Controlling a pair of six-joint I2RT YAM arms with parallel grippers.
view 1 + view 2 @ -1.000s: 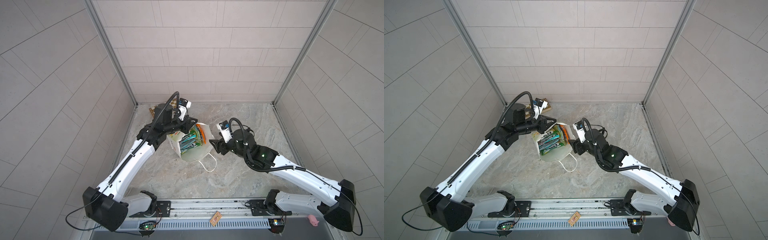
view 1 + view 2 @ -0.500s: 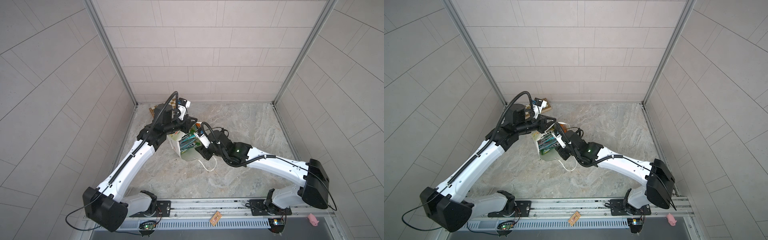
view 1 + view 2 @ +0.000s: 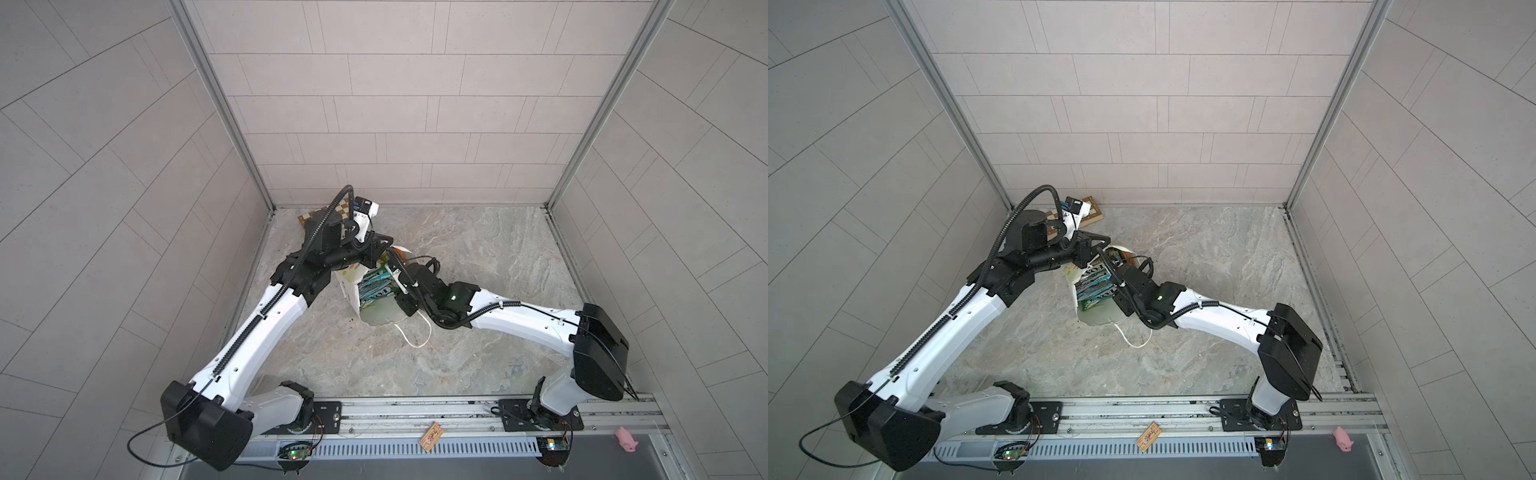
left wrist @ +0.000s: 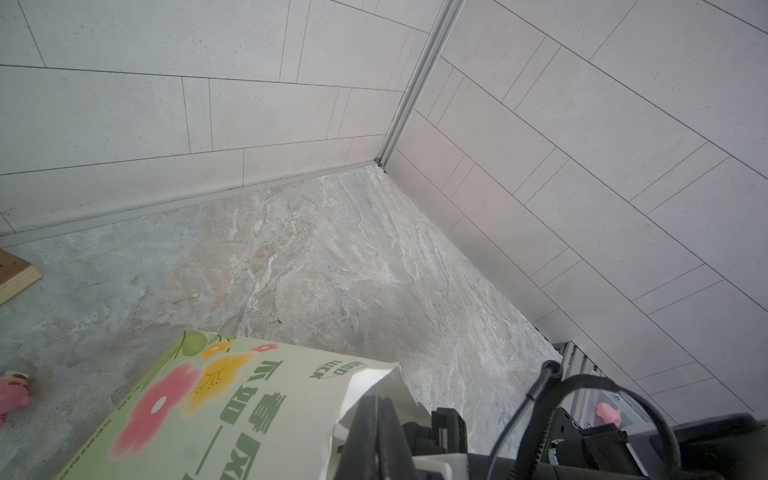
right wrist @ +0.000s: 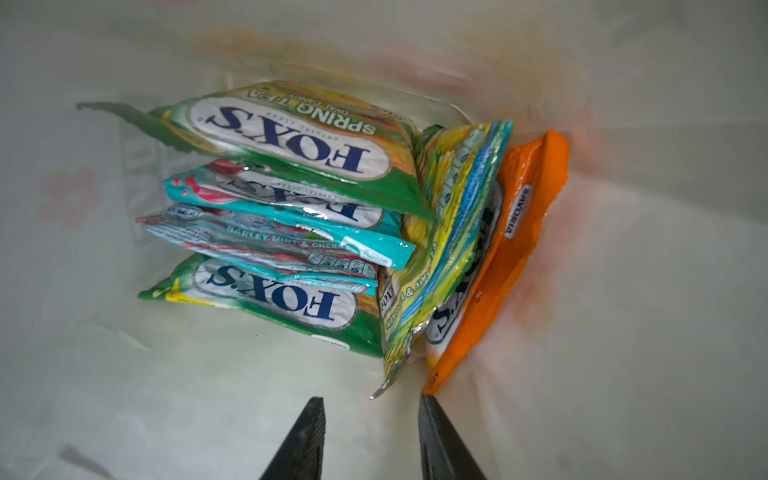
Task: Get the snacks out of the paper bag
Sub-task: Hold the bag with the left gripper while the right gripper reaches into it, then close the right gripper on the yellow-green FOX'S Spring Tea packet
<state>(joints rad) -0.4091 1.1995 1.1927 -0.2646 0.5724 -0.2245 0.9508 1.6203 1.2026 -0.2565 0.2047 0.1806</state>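
Soft, even light in both top views: the pale tiled walls [image 3: 415, 104] are bright, and the marbled stone tabletop [image 3: 478, 257] carries only faint shadows under the arms. Wall lines run straight, even toward the edges. The left wrist view runs cooler, with a bluish cast over part of the stone. Inside the tall white paper bag [image 5: 623, 249], light glows through the paper, glare streaks the glossy candy packets [image 5: 291, 141], and the corners smear out of focus.

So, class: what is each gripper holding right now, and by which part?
The left gripper pinches the paper bag by its top rim. The right gripper, inside the bag, has jaws apart near the snacks and holds nothing.
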